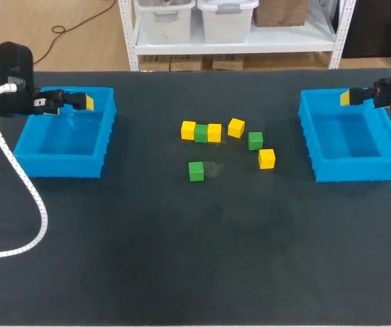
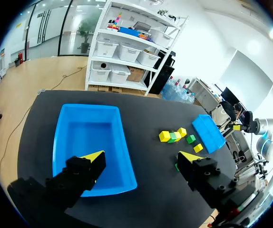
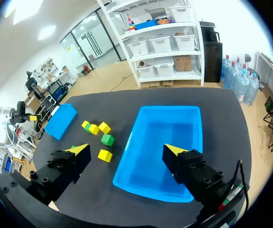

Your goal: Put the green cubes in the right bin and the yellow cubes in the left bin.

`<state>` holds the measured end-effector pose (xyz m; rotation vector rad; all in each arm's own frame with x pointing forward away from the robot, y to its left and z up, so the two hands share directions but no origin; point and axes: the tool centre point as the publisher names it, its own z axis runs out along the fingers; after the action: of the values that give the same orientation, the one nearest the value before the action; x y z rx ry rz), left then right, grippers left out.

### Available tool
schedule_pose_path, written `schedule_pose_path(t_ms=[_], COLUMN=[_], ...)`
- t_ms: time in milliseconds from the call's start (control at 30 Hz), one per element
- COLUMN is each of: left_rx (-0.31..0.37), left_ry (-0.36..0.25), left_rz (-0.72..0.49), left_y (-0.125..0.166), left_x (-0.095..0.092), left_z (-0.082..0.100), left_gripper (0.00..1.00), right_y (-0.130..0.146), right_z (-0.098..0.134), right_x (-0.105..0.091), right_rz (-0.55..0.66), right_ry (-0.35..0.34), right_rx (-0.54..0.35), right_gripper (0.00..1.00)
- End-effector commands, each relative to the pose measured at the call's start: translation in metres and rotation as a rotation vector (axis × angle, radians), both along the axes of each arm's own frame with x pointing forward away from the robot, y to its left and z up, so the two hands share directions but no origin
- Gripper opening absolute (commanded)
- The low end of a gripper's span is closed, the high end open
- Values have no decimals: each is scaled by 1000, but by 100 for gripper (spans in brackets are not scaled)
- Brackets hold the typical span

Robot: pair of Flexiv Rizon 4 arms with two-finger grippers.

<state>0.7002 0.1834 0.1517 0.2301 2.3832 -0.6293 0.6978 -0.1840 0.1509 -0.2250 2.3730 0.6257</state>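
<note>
- Cubes are lying loose on the dark worktop [image 1: 182, 259], all of them between the two blue bins and well apart from both
- Three of them are sitting in a touching row: the first yellow cube [image 1: 189, 129], the middle green cube [image 1: 201, 133] and the second yellow cube [image 1: 214, 133]
- The third yellow cube [image 1: 236, 127] is resting just beside that row's right end, turned at a slight angle
- The second green cube [image 1: 255, 140] is lying near it, and the fourth yellow cube [image 1: 266, 159] is sitting just in front of that green one
- The third green cube [image 1: 195, 171] is lying alone, nearer the robot than the row
- The left hand [image 1: 85, 102] is hanging over the far side of the left bin [image 1: 59, 163], with its yellow-tipped fingers spread wide in the left wrist view
- The right hand [image 1: 347, 98] is hanging over the far side of the right bin [image 1: 355, 170], its fingers likewise spread wide, with the bin lying under and ahead of them
</note>
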Motion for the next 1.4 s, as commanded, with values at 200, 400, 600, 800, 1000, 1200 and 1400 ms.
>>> schedule_pose_path(t_ms=[200,400,600,800,1000,1200,1400], left_rx=[-5,-5,-5,-5,-5,-5,-5], left_ry=[-6,-6,-6,-6,-6,-6,-6], left_rz=[-2,-2,-2,-2,-2,-2,-2], left_y=[1,1,1,1,1,1,1], left_x=[-1,-1,-1,-1,-1,-1,-1], left_z=[-2,-2,-2,-2,-2,-2,-2], left_gripper=[100,100,100,100,100,100,100], right_y=[0,3,31,58,94,122,143], right_z=[-1,1,5,-4,-13,-30,-57], right_x=[1,5,30,49,56,59,62], right_rz=[3,13,78,137,314,422,366], right_ry=[0,9,17,55,78,111,209], right_rx=[2,-12,-120,-199,-321,-459,-493], right_gripper=[100,100,100,100,100,100,100])
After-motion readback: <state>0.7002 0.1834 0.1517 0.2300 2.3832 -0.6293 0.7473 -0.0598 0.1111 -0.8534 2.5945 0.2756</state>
